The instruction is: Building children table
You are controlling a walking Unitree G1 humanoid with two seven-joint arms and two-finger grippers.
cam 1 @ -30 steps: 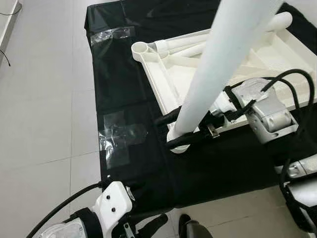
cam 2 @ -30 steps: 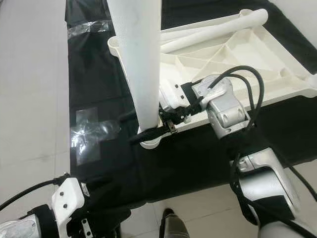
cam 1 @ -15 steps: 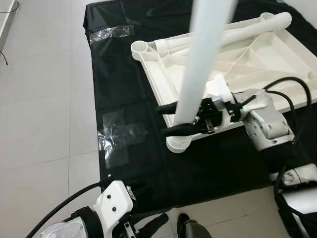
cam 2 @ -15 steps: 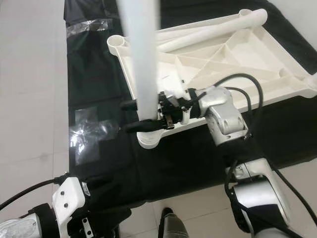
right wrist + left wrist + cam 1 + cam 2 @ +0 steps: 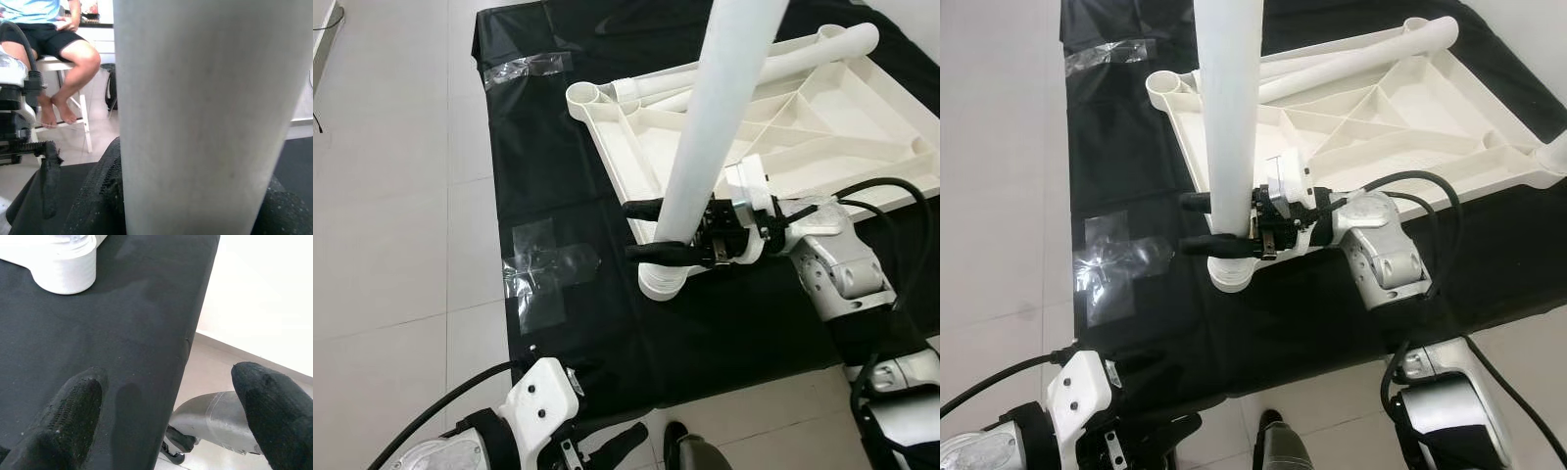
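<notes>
A white children's tabletop [image 5: 636, 166] lies upside down on a black cloth [image 5: 548, 147]. My right gripper [image 5: 641, 230] is shut on a white table leg [image 5: 710, 137], which stands upright with its lower end at the round corner socket [image 5: 663, 282] at the near left corner. Its black fingers [image 5: 1197, 201] clasp the leg just above the socket. The leg [image 5: 205, 122] shows close up between the pads in the right wrist view. More white legs [image 5: 783, 64] lie in the tabletop at the far side. My left gripper [image 5: 166, 431] hangs open low by the near table edge, holding nothing.
Clear tape patches [image 5: 543, 269] stick to the cloth on the left, another [image 5: 529, 67] at the far left corner. Grey tiled floor [image 5: 391, 215] spreads to the left. A seated person's legs [image 5: 63, 63] and a stool are beyond the table.
My right gripper has tilted the leg from a slant to nearly upright at the corner socket. My right arm has turned the gripper but hardly shifted it. The left arm has stayed put.
</notes>
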